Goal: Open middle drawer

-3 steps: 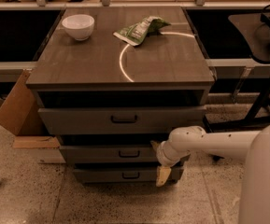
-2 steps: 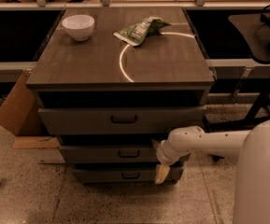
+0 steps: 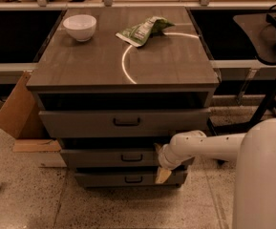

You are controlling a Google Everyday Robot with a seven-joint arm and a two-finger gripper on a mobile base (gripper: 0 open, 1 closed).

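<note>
The robot's white arm (image 3: 209,144) reaches in low, its gripper (image 3: 161,170) at the right end of the grey, flat-fronted middle drawer (image 3: 104,158), right of that drawer's small dark centre handle (image 3: 132,157). The grip is still open; whether it is closing cannot be told. The approach looks unfinished: next the gripper must close where it is and pull straight out.

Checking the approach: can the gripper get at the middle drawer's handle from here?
Probably yes: the gripper sits at the front of the middle drawer, just right of its handle, and nothing lies between them.
</note>
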